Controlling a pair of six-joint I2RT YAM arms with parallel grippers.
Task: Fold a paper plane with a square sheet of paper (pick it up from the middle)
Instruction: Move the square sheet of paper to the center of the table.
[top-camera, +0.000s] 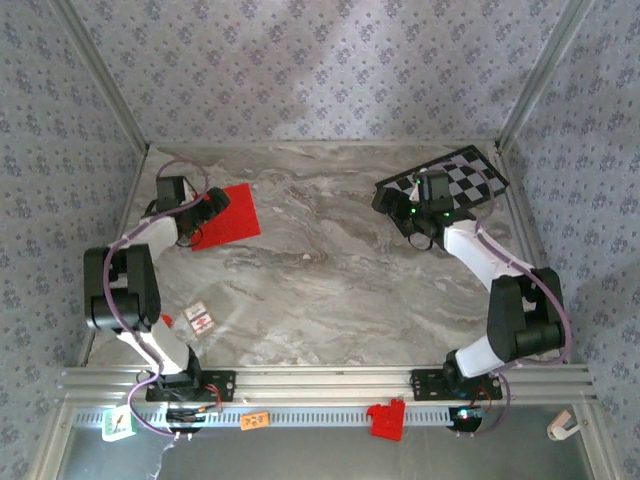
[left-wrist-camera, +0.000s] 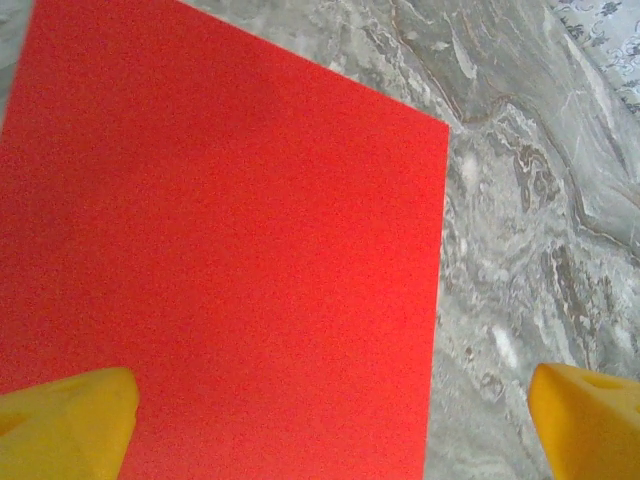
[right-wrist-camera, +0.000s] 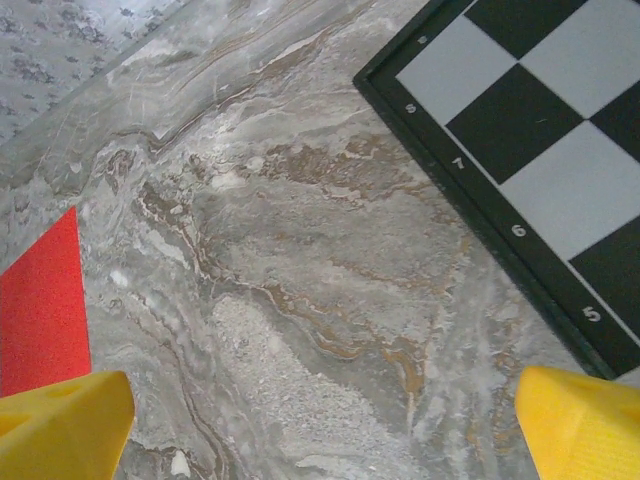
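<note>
The square sheet of paper (top-camera: 228, 215) is bright red and lies flat and unfolded on the marble table at the back left. My left gripper (top-camera: 207, 203) hangs over its back-left part, open. In the left wrist view the sheet (left-wrist-camera: 220, 230) covers most of the picture. There the left gripper (left-wrist-camera: 330, 430) has one yellow fingertip (left-wrist-camera: 65, 425) over the paper and the other over bare marble. My right gripper (top-camera: 398, 207) is open over bare marble at the back right. In the right wrist view, the right gripper (right-wrist-camera: 320, 430) has nothing between its fingers and a corner of the sheet (right-wrist-camera: 40, 310) shows at the left.
A black-and-white checkered board (top-camera: 450, 178) lies at the back right, its corner (right-wrist-camera: 540, 130) just beyond my right gripper. A small card (top-camera: 198, 317) lies near the left arm. A red plastic bracket (top-camera: 387, 418) sits on the front rail. Patterned walls close in three sides.
</note>
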